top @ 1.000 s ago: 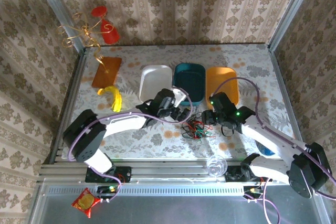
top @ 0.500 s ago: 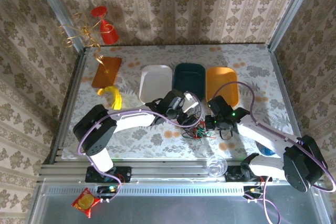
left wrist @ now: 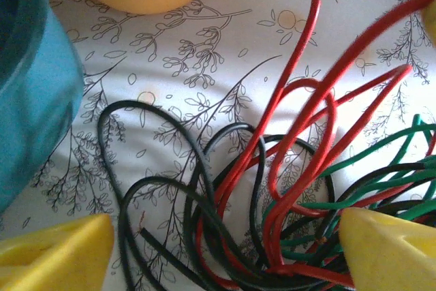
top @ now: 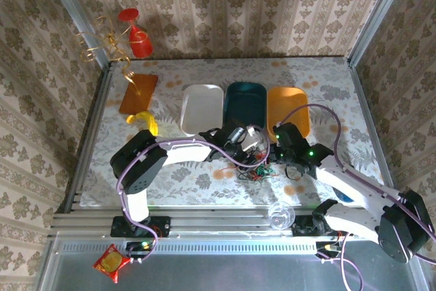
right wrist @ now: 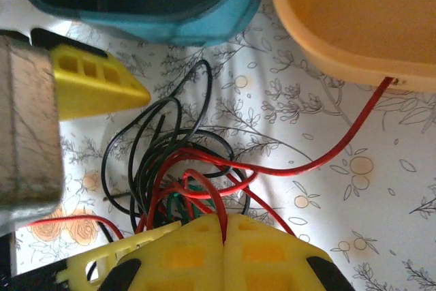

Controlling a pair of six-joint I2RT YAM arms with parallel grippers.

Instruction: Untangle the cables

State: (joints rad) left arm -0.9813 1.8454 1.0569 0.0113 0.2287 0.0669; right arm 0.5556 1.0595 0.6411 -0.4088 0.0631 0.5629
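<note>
Pinching a loop of red wire, the right gripper (right wrist: 225,247) has its two yellow plastic fingers pressed flat together, the strand vanishing into the seam between them. The left gripper (left wrist: 225,240) is spread wide, one yellow fingertip on each side of the small loose tangle of thin red, black and green cables (left wrist: 272,189), most of the strands lying between them.

From above, the left arm (top: 184,151) lies low and stretched out across the table toward the middle. The right arm (top: 347,178) angles in from the other side, so the two grippers meet nearly head on over the tangle (top: 261,170).

The heap lies on the flower-printed white table covering (right wrist: 286,120), just in front of the teal plastic tub (right wrist: 136,5) and the orange plastic tub (right wrist: 354,25), and seen from above it is somewhat wider from left to right than it is deep. The black wires curl in round, overlapping loops on the side of the teal tub. The red ones arch up through them, and the green ones sit low in the middle. A single red strand leaves the heap and runs out to the rim of the orange tub.
</note>
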